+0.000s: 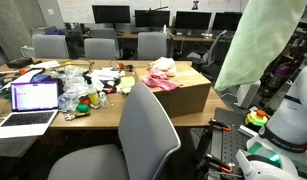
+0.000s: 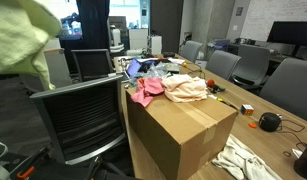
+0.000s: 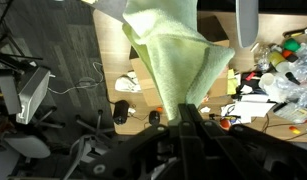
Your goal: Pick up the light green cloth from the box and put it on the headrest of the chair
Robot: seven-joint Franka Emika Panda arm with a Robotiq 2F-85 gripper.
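Observation:
The light green cloth (image 3: 178, 55) hangs from my gripper (image 3: 189, 118), whose fingers are shut on its lower end in the wrist view. In both exterior views the cloth (image 1: 255, 45) (image 2: 23, 40) hangs high in the air, away from the cardboard box (image 1: 183, 97) (image 2: 183, 128); the gripper itself is hidden there. Pink and cream cloths (image 1: 161, 73) (image 2: 168, 90) still lie on top of the box. A chair stands beside the box, just to the right of the cloth in an exterior view.
A grey chair (image 1: 143, 135) stands before the table. The table holds a laptop (image 1: 31, 100) and much clutter (image 1: 88, 85). More chairs and monitors (image 1: 111, 14) stand behind. A white cloth (image 2: 243, 160) lies near the box. The robot's white base (image 1: 288, 112) is at the right.

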